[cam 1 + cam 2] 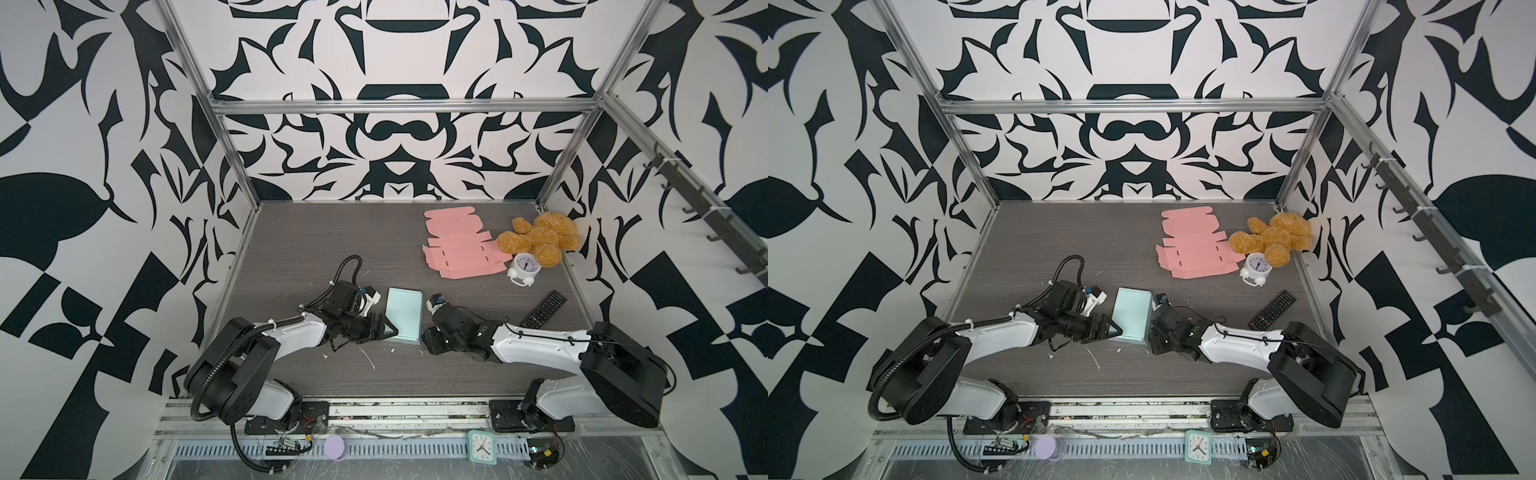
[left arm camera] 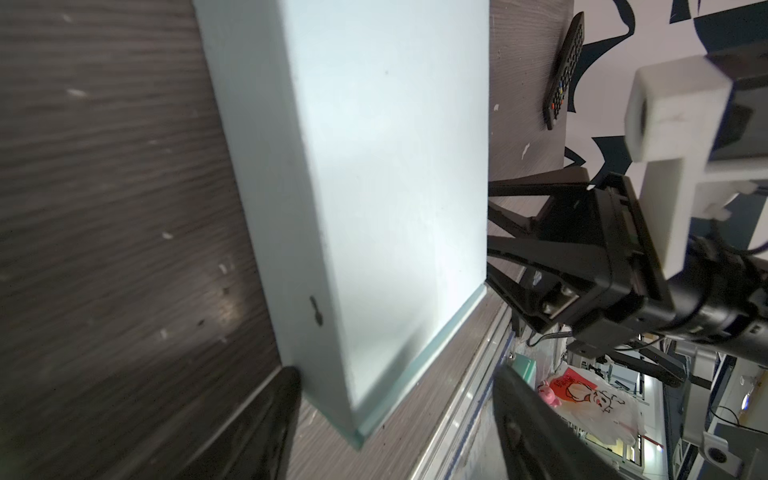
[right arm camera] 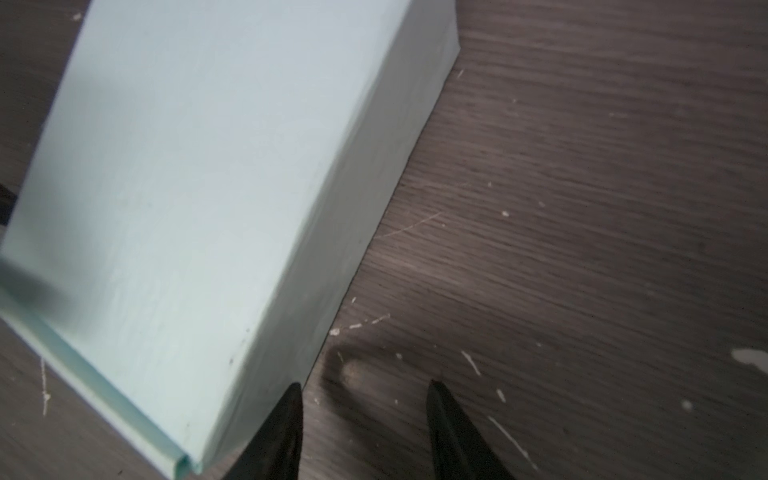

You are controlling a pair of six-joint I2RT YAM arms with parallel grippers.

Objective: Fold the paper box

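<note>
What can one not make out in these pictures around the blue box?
Inside the blue box: closed, hidden in every view.
The right gripper: fingers cut off by the right wrist view's edge; contact with box unclear.
The alarm clock: hands too small in top views.

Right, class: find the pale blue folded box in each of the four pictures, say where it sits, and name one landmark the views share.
In a top view: the pale blue box sits just below centre.
In a top view: the pale blue box sits just below centre, slightly further left.
Left wrist view: close up, across the frame's middle.
Right wrist view: close up, filling about half the frame.
Shared landmark: the dark wood-grain table beneath it.
</note>
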